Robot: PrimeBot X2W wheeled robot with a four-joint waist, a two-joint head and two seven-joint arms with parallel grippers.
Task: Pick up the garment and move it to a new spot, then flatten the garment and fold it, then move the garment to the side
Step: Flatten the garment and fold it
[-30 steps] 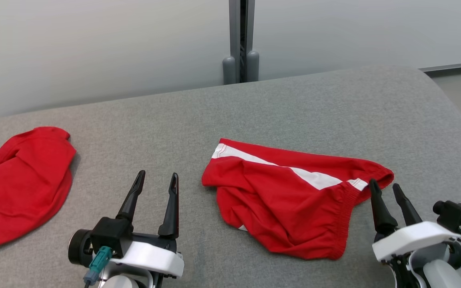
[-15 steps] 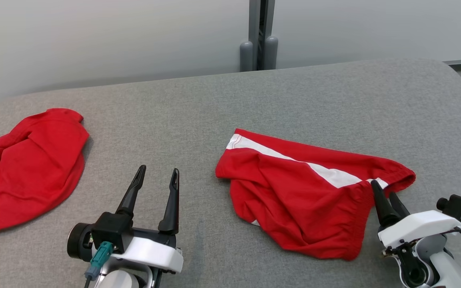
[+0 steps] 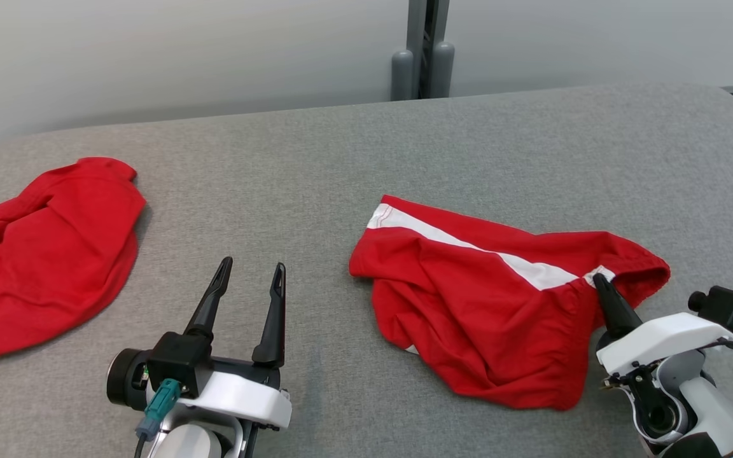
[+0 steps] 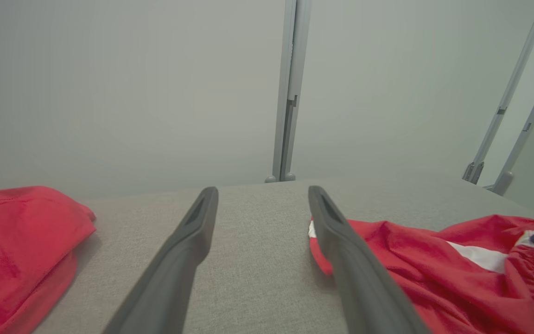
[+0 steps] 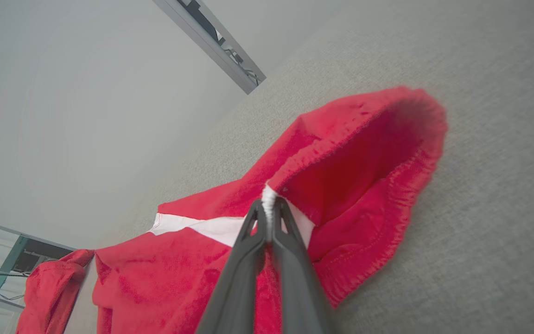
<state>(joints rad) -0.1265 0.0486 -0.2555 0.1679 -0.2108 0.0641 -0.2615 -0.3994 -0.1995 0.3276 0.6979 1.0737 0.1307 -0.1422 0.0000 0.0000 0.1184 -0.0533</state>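
- Two red pieces lie on the grey tabletop (image 3: 315, 159). The garment (image 3: 487, 318), with one white stripe (image 3: 532, 270), is right of centre. A plain red cloth (image 3: 48, 254) sits well apart at the far left.
- Two claws show in your head view: left claw (image 3: 252, 267) low centre-left, right claw (image 3: 597, 280) at the lower right.
- The garment lies crumpled on the tabletop, with its elastic waistband (image 3: 643, 273) turned toward the right claw.
- Right claw: pinched tight on the waistband edge, just where the white stripe ends. Your right wrist view shows white fabric squeezed between the two fingers (image 5: 244, 269).
- Left claw: fingers spread wide with nothing between them, over bare tabletop between the two pieces. The garment's left edge is well to the right of it.
- Against a second ago, the right claw's fingers stood apart at the waistband; now they are together on it, and the fabric puckers toward the tips.
- The left claw is as wide as before.
- The whole head view has shifted, so you're seeing camera motion, not the cloth moving.
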